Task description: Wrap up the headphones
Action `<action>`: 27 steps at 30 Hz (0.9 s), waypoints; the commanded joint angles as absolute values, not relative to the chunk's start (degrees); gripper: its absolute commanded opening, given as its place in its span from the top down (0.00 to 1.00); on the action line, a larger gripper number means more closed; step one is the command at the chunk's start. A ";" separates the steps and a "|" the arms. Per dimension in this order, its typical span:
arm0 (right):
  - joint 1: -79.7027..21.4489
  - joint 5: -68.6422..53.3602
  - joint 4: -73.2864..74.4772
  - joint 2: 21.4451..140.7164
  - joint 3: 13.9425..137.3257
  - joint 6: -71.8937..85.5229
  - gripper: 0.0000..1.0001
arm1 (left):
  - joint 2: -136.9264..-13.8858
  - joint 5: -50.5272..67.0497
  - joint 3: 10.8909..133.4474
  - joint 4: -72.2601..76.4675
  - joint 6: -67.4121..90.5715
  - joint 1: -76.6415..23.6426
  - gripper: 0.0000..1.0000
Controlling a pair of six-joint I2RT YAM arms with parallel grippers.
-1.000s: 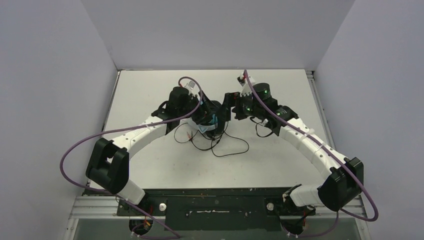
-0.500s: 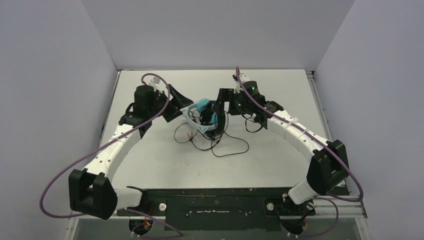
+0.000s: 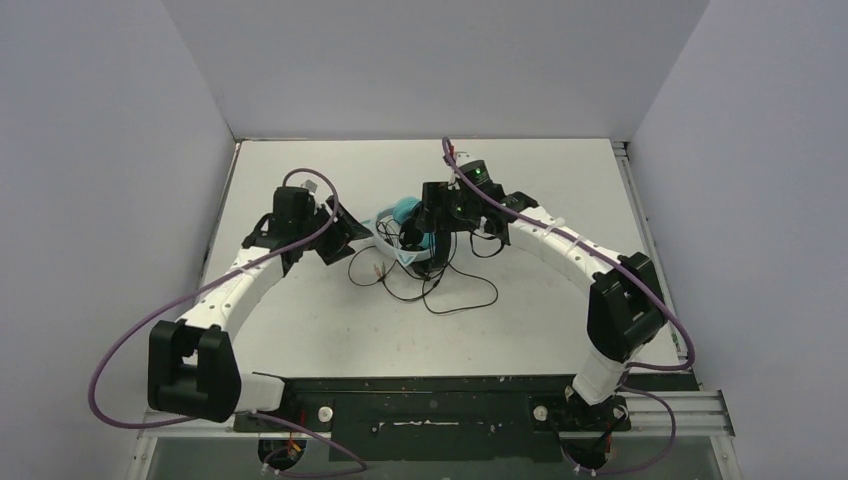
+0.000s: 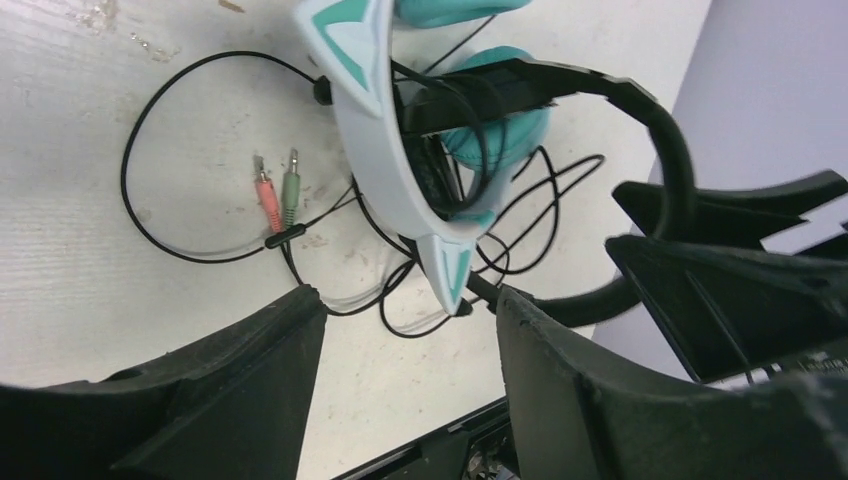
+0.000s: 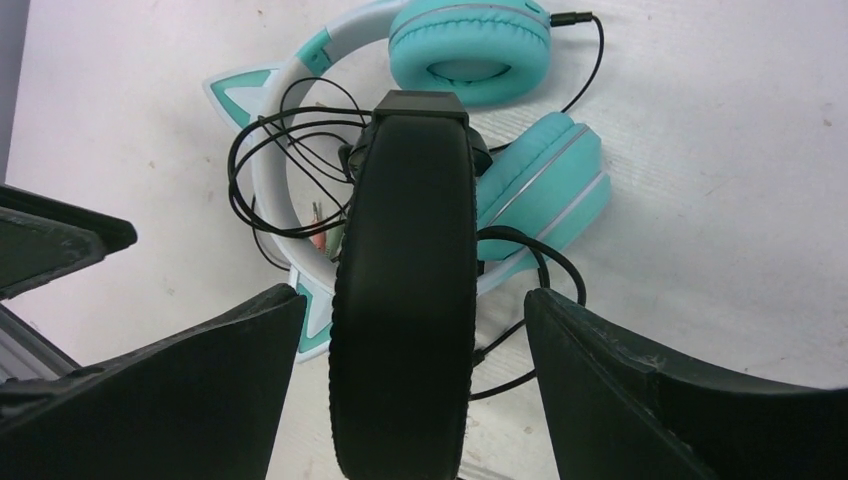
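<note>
- Two sets of headphones lie tangled together near the middle of the desk: the teal headphones and one all-black pair.
- Two round ear cups show on the teal headphones. They lie close together on the desk, with their padded faces towards each other.
- One pale headband joins them, and it carries two cat-ear points with teal centres.
- One thin black cable plugs into the farther teal cup. More black loops spread over the desk in front of the pile, and I cannot tell which pair each loop belongs to.
- Two jack plugs, one red and one green, lie side by side on the desk inside a cable loop.
- Two left fingers stand apart just beside the pale headband, and the tip of one cat-ear point, desk and cable show between them.
- Two right fingers stand apart on either side of the black pair's padded band. A gap shows on each side of the band, which lies across the teal headphones.
</note>
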State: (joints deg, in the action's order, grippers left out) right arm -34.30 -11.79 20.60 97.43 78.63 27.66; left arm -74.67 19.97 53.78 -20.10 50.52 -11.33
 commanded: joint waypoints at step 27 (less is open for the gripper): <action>-35.68 -11.11 23.40 97.77 82.08 25.58 0.64 | -95.97 21.69 54.22 4.34 60.87 -15.42 0.37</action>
